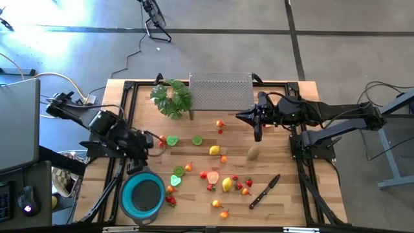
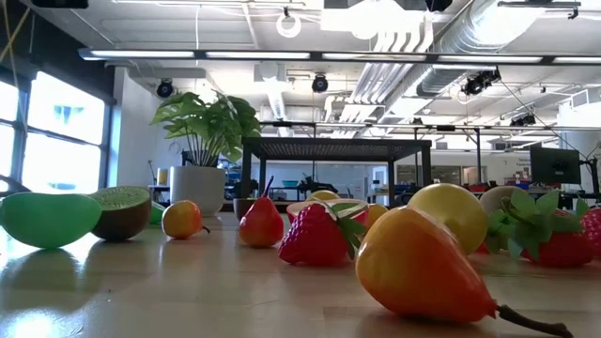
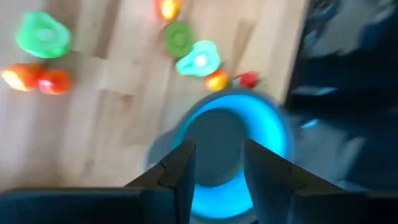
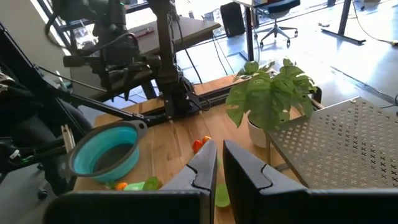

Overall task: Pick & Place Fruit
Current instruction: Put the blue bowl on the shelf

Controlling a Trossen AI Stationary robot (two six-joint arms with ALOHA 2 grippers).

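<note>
Hovering: left end effector over blue bowl, fingers parted, empty | high view only: knife

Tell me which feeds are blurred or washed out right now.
Left wrist view: motion-smeared, the blue bowl and fruit soft-edged. High view: sharp, with bright glare on the floor at upper left. Low view: the nearest orange fruit slightly soft, windows at left blown out. Right wrist view: clear, evenly lit, the leafy plant crisp.
</note>
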